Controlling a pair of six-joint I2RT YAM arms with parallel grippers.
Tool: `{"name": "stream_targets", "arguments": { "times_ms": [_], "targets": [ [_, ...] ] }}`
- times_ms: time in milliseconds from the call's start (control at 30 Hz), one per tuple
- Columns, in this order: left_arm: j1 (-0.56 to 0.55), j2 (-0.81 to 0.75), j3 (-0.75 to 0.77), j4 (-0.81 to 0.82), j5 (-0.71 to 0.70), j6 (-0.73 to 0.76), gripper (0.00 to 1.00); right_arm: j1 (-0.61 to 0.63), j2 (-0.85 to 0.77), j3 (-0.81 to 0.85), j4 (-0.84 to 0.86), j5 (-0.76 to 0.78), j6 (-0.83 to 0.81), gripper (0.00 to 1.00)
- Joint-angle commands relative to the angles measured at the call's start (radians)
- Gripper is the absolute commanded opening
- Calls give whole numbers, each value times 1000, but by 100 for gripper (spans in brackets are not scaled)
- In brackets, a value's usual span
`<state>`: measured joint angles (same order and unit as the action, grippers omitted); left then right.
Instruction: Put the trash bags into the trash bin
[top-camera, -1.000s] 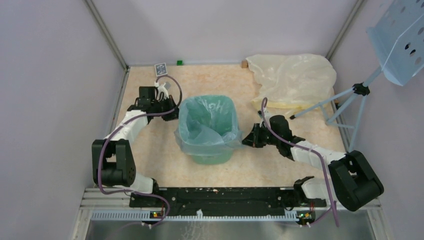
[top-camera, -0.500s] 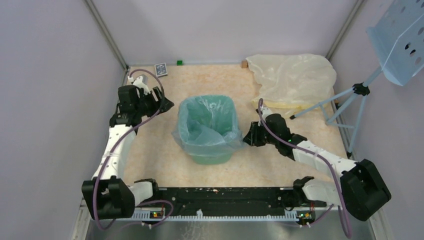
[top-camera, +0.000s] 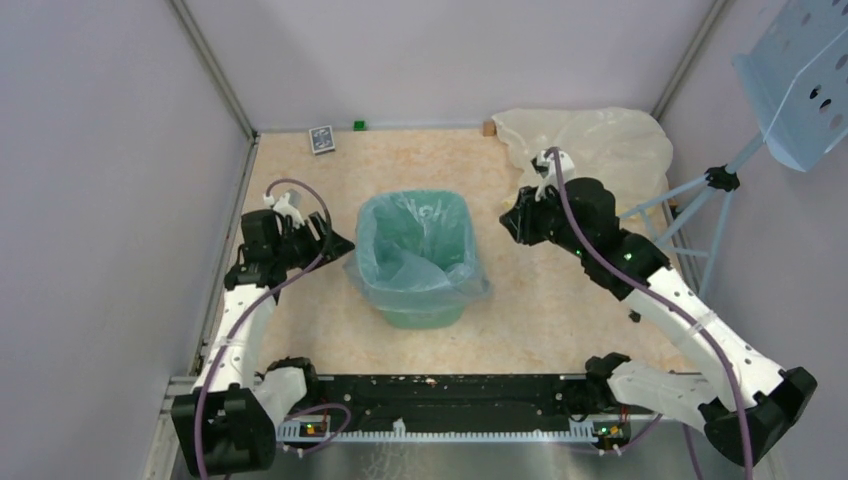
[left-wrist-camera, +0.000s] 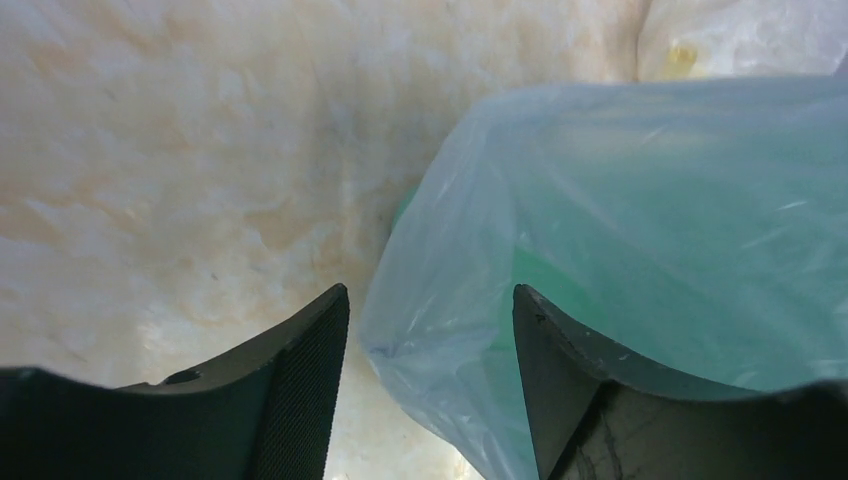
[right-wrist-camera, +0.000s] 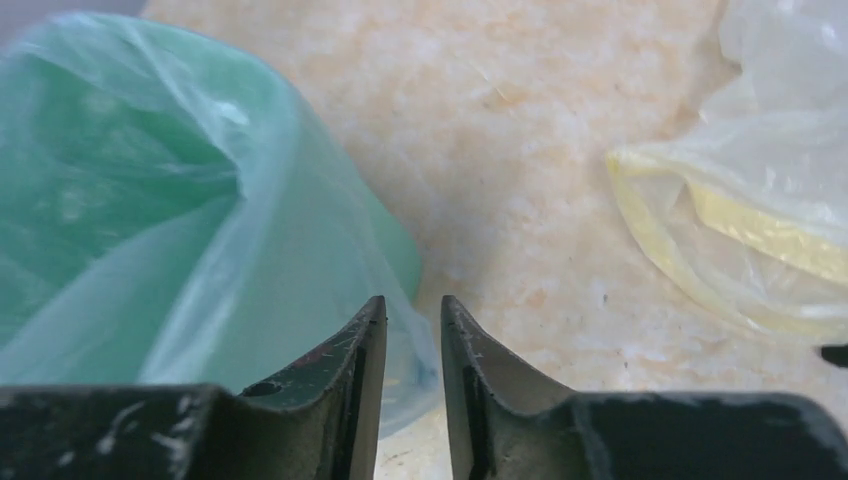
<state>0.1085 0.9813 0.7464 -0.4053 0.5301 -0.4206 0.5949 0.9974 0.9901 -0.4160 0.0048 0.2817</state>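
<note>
The bin (top-camera: 425, 312) stands upright at the middle of the counter (top-camera: 300, 185), its long axis vertical and its mouth facing straight up. The bag (top-camera: 415, 250) sits inside as a liner, pointing the same way as the bin – mouth open upward, body hanging down into it. The bag's edge is turned out over the rim all round and drapes down the outer walls as a crinkled skirt, which flares out most at the near left and near right corners. The left claw (top-camera: 335, 243) is just beside the bin's left side, pointing at it. In its wrist view the left claw (left-wrist-camera: 430, 300) is spread wide, and a fold of the bag (left-wrist-camera: 650, 220) lies in the gap; whether the pads touch it cannot be told. The right claw (top-camera: 510, 222) hangs near the bin's far right corner, apart from it. Its wrist view shows the right claw (right-wrist-camera: 412, 305) narrowed to a slit with nothing in it – the bag (right-wrist-camera: 150, 200) on one side, a yellow bag (right-wrist-camera: 740, 240) on the other.
</note>
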Motion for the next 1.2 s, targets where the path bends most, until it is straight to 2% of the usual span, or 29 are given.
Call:
{"name": "stream_targets", "arguments": {
  "times_ms": [0, 133, 200, 300, 333, 600, 1033, 1167],
  "targets": [
    [1, 10, -108, 138, 164, -78, 63, 89, 26, 200, -139, 5, -90, 24],
    [0, 52, -180, 235, 203, -119, 46, 227, 158, 381, -213, -99, -166, 15],
    [-2, 74, -219, 291, 219, -147, 35, 308, 246, 468, -256, -69, -202, 0],
    [-12, 106, -267, 360, 224, -175, 17, 396, 375, 570, -300, -42, -248, 0],
    [-20, 111, -282, 372, 210, -177, 14, 410, 421, 598, -310, -49, -256, 0],
    [-42, 181, -336, 449, 200, -172, 10, 449, 689, 723, -425, -52, -311, 0],
    [-47, 201, -337, 475, 210, -171, 10, 448, 798, 545, -359, -69, -289, 0],
    [-50, 203, -335, 477, 219, -177, 9, 433, 824, 517, -319, -139, -289, 0]
  ]
}}
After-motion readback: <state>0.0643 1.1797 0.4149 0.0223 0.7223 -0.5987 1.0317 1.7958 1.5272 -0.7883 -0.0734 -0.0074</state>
